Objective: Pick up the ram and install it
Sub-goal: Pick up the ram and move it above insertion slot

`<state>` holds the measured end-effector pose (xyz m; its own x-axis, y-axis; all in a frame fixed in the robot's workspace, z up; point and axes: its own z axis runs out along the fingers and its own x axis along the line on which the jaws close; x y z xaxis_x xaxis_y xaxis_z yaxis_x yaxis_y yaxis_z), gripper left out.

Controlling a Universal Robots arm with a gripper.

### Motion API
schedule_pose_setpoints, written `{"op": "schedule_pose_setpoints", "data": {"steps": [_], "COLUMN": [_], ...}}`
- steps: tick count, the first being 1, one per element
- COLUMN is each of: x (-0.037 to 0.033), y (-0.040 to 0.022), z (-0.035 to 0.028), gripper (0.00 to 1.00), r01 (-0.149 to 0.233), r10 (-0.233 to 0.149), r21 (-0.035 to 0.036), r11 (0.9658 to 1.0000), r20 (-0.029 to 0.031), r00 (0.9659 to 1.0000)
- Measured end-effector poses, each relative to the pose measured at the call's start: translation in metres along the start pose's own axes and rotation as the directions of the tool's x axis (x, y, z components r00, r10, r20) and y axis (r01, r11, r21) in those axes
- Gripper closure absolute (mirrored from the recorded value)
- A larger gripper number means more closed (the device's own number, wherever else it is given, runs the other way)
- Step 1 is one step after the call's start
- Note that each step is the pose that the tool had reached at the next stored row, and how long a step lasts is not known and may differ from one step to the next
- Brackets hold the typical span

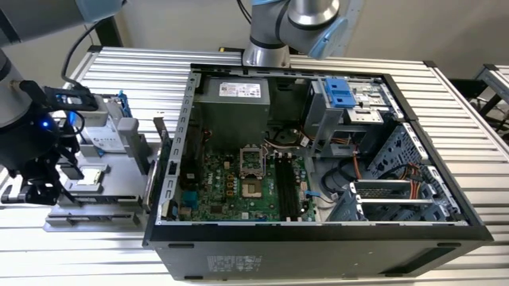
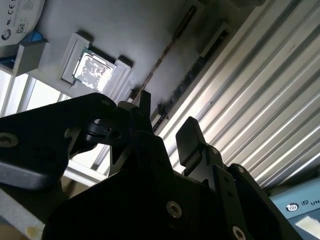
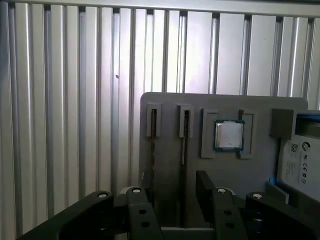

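- Over the tray, near the bench edge on the exterior view's left, the gripper hangs above the parts. The pick-up is the step in hand, and nothing is grasped yet.
- Its fingers stand wide apart and empty in both wrist views.
- The ram stands on edge in a narrow slot of the tray, just beside the pocket with the chip. It is roughly in line with the gap between the fingers.
- A second slot, nearer the tray's edge, holds something dark (another stick or not, it is hard to tell).
- By judgement, a grip calls for a straight descent with one finger on each flat face. It would then need a gentle close and a pull straight out of the slot, since the stick is so thin.
- The ram looks long and very thin, a dark line with a greenish-brown cast in the second wrist view.
- The case lies open mid-bench; its black slots appear bare, so installing is not begun.
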<state>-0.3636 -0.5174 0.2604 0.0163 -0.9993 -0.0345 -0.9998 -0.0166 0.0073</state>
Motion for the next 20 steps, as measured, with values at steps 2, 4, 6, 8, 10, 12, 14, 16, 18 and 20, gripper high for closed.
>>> {"op": "schedule_pose_setpoints", "data": {"steps": [2, 4, 6, 8, 10, 12, 14, 16, 18, 20], "x": [0.0001, 0.0003, 0.0004, 0.0012, 0.0022, 0.0035, 0.0052, 0.0073, 0.0095, 0.0120], "y": [0.0000, -0.0001, -0.0001, -0.0001, -0.0001, -0.0001, 0.0000, -0.0001, 0.0000, 0.0000], "z": [0.0025, 0.0049, 0.0072, 0.0091, 0.0112, 0.0133, 0.0153, 0.0173, 0.0193, 0.0212], "gripper": [0.00, 0.00, 0.00, 0.00, 0.00, 0.00, 0.00, 0.00, 0.00, 0.00], "r01": [-0.005, -0.006, -0.008, -0.011, -0.015, -0.019, -0.023, -0.025, -0.026, -0.026], "r10": [0.005, 0.006, 0.008, 0.011, 0.015, 0.019, 0.023, 0.025, 0.026, 0.026], "r21": [0.0003, 0.0003, 0.0003, 0.0003, 0.0005, 0.0006, 0.0009, 0.0009, 0.0010, 0.0008], "r11": [1.0000, 1.0000, 1.0000, 0.9999, 0.9999, 0.9998, 0.9997, 0.9997, 0.9997, 0.9997], "r20": [0.0001, 0.0001, 0.0001, 0.0000, 0.0001, 0.0001, 0.0002, 0.0002, 0.0002, 0.0001], "r00": [1.0000, 1.0000, 1.0000, 0.9999, 0.9999, 0.9998, 0.9997, 0.9997, 0.9997, 0.9997]}}
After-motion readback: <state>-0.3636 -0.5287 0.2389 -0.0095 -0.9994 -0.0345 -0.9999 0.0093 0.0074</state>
